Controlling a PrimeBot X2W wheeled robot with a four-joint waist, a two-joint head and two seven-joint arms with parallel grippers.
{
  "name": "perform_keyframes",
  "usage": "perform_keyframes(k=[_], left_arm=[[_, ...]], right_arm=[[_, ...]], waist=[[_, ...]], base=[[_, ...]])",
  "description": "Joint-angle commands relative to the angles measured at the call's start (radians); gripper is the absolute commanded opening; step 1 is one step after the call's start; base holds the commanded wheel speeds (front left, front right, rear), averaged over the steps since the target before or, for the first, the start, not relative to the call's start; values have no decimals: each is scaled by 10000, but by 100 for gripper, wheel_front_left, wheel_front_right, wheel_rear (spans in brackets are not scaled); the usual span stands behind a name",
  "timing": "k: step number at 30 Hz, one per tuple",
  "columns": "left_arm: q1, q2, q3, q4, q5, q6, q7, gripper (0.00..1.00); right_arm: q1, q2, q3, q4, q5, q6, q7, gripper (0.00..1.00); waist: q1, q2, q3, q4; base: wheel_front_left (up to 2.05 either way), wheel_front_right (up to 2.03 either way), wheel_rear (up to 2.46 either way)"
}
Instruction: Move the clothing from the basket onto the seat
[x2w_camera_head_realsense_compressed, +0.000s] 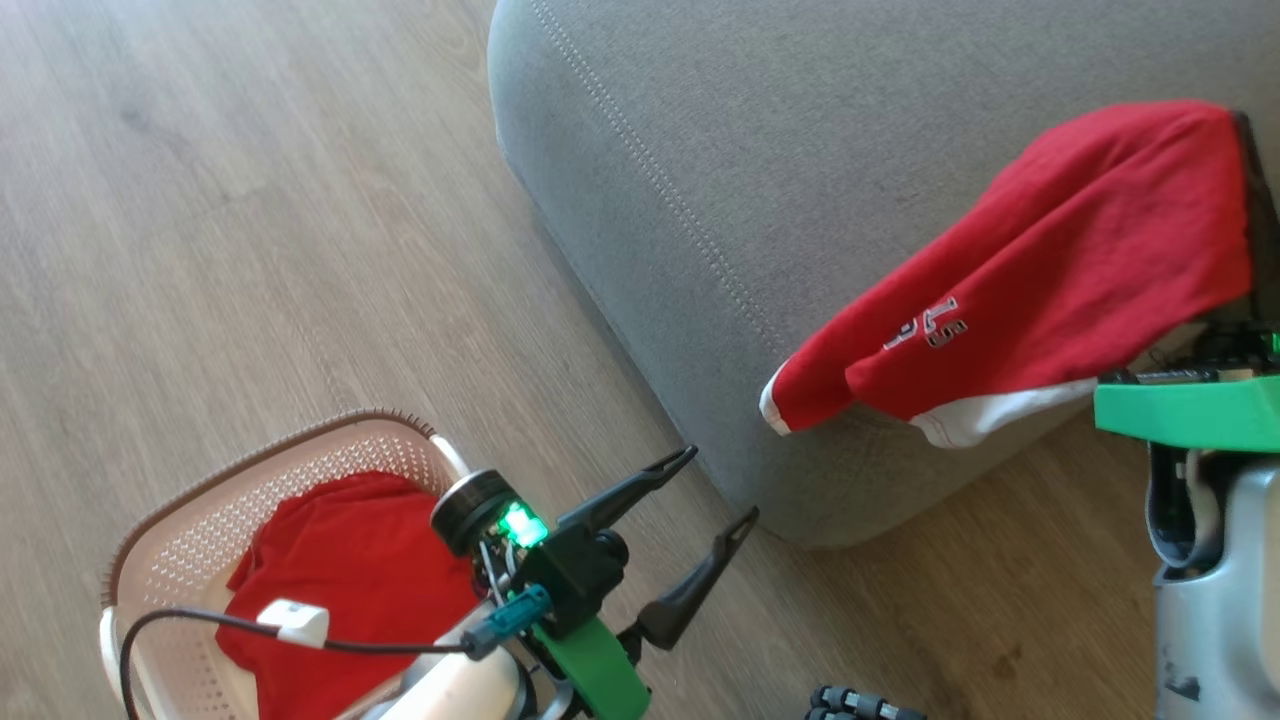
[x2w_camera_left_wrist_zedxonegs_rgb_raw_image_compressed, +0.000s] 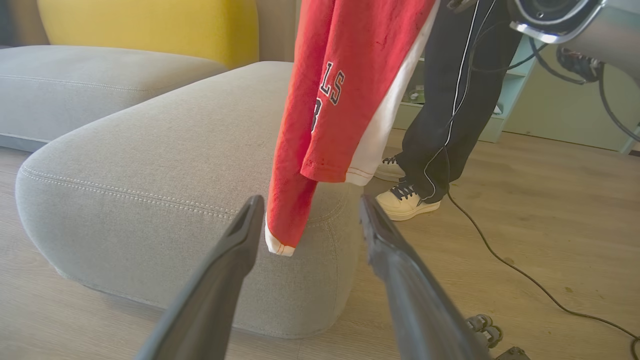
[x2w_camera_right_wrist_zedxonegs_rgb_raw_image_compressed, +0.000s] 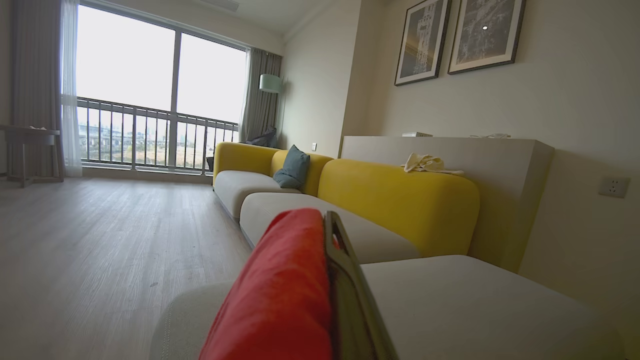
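Midway through the carry with a red garment (x2w_camera_head_realsense_compressed: 1050, 270): hanging in the air from the right jaws, which look pinched shut on its upper edge, and draped down across the near corner of the seat (x2w_camera_head_realsense_compressed: 750, 150), a white-trimmed cuff dangling past the rounded edge toward the floor (x2w_camera_head_realsense_compressed: 250, 200). Cannot tell whether cloth and cushion touch. From the left wrist, a long red fall with white lettering in front of the grey upholstery; from the right wrist, a red fold pressed against one dark finger, with the seat beneath and ahead. Leaves a second garment (x2w_camera_head_realsense_compressed: 350, 570) crumpled in the basket (x2w_camera_head_realsense_compressed: 180, 560), down on the floor near the seat's corner but apart from it. Left jaws wide and empty, poised over bare floor between basket and seat, pointing toward the hanging cloth. Probably calls next for reaching further in over the seat, lowering until the fabric pools on the grey top, then parting the right jaws. Best not to release here: likely to slide off under the weight of the dangling end. Then back to the basket for the other piece. Beyond the seat, a person's legs (x2w_camera_left_wrist_zedxonegs_rgb_raw_image_compressed: 460, 100) and a trailing cable (x2w_camera_left_wrist_zedxonegs_rgb_raw_image_compressed: 500, 260).
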Motion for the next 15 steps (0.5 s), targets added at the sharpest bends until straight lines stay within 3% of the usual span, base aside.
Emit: perform_keyframes(k=[1, 10, 15], left_arm=[[-369, 75, 156, -280, -90, -12, -51, 100], [-660, 73, -253, -183, -268, -12, -51, 100], [-690, 193, 4, -179, -220, -12, -51, 100]], right_arm=[[-116, 58, 100, -495, -3, -2, -9, 0], [115, 76, -286, -777, 89, -2, -9, 0], [0, 78, -348, -732, 99, -2, -9, 0]], waist=[[0, 0, -32, -24], [0, 0, 21, -106], [0, 0, 155, -90]], base=[[0, 0, 0], [0, 0, 0], [0, 0, 0]])
